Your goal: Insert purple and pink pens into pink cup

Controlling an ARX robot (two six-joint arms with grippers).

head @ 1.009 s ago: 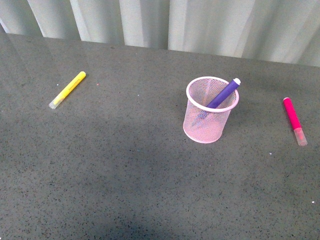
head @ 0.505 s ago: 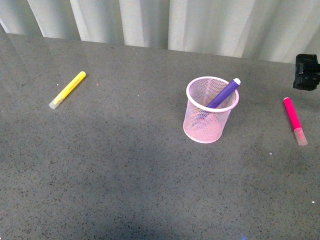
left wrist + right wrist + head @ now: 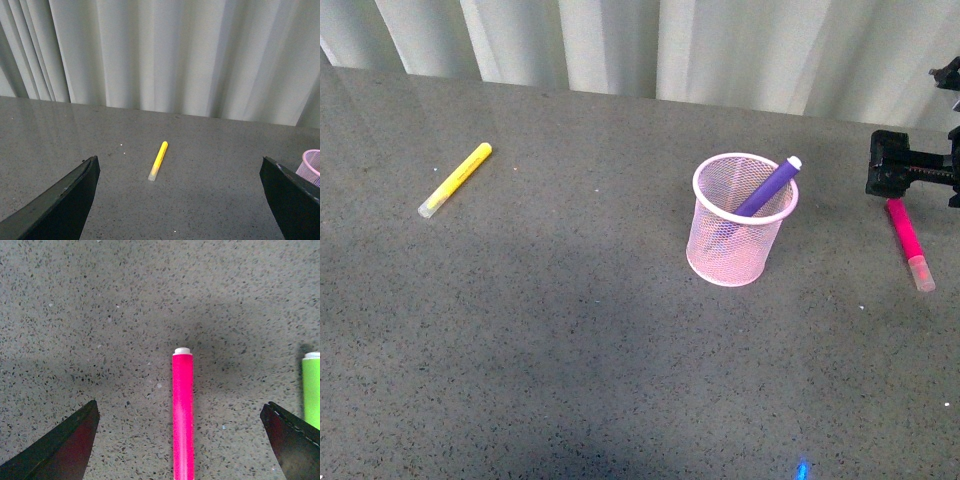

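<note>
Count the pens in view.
4. A yellow pen lies left of the cup; purple pen leans inside it; pink pen lies to its right; green pen beside the pink one, mostly cropped.

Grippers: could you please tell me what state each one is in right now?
Left gripper: open, jaws wide apart, holding nothing.
Right gripper: open above the pink pen, holding nothing.

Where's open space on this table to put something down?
Widest bare stretch: the table nearer the robot than the pink cup and yellow marker. The gap between those two is free too. Crowded: far right, the open right pincer over the pink pen, green marker beside it.
</note>
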